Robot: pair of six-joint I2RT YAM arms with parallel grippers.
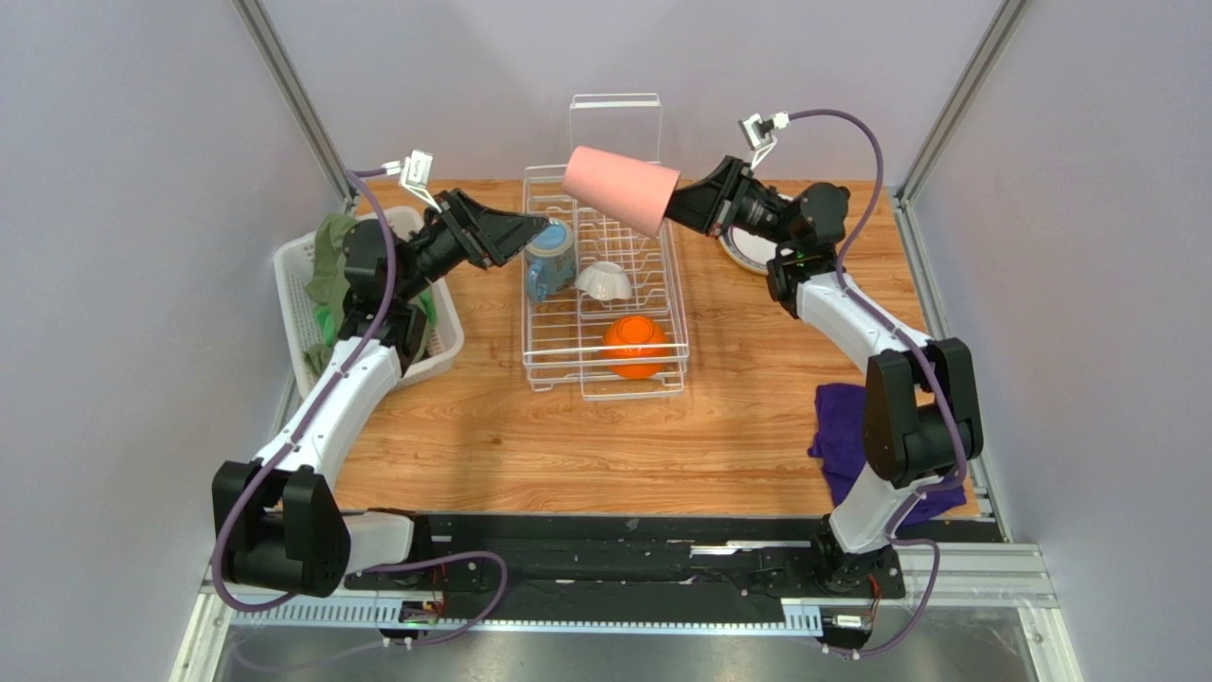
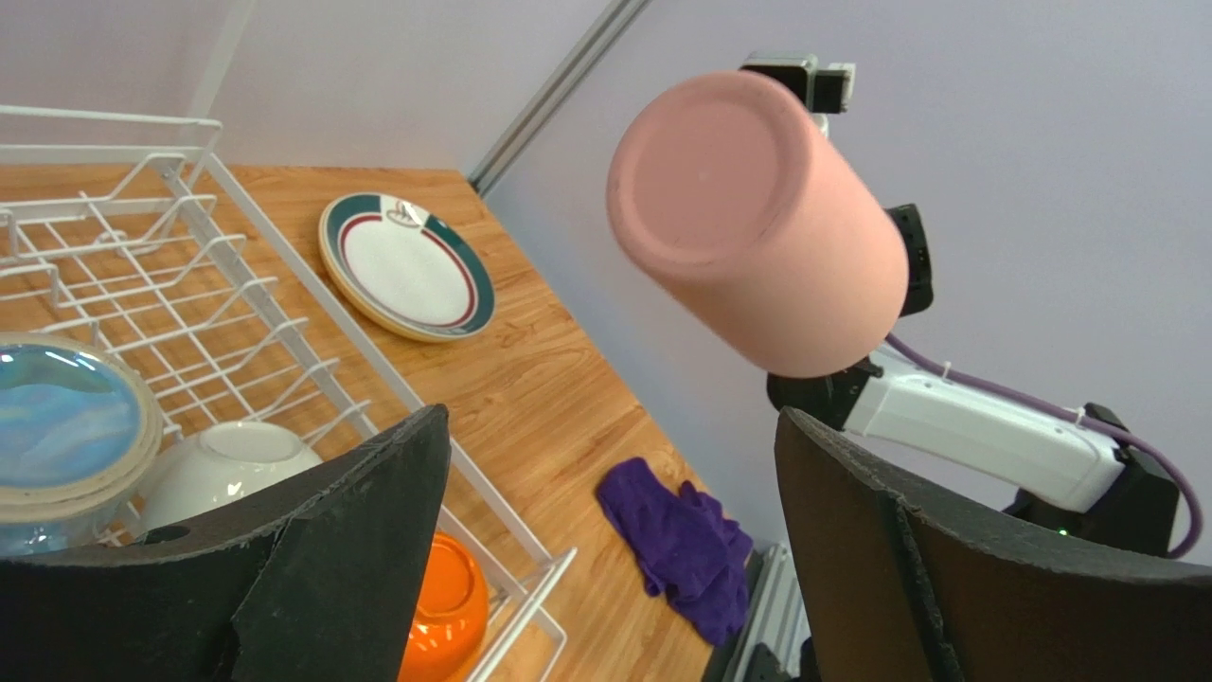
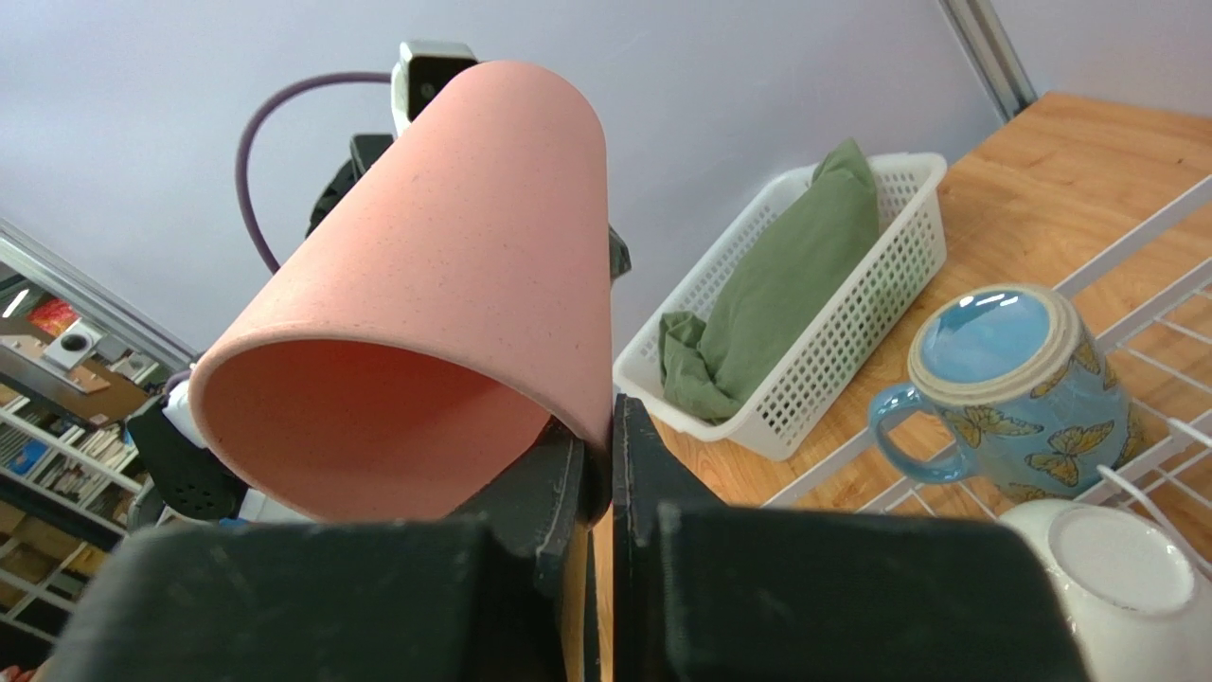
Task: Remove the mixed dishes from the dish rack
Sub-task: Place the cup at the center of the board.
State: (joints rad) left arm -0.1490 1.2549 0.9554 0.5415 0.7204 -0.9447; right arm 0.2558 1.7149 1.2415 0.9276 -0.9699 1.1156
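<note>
My right gripper [image 1: 680, 203] is shut on the rim of the pink cup [image 1: 620, 189], holding it on its side in the air above the far end of the white wire dish rack [image 1: 674, 301]; the cup also shows in the right wrist view [image 3: 427, 270] and the left wrist view [image 2: 754, 220]. My left gripper [image 1: 538, 228] is open and empty beside the upside-down blue patterned mug [image 1: 549, 259]. The small white bowl [image 1: 605, 282] and orange bowl [image 1: 635, 345] lie upturned in the rack. The dark-rimmed plate [image 2: 407, 264] lies on the table, right of the rack.
A white slatted basket [image 1: 296, 291] with a green cloth [image 1: 330, 270] stands at the left. A purple cloth [image 1: 851, 426] lies near the right arm's base. The rack's wire frame [image 1: 616, 128] stands upright at its far end.
</note>
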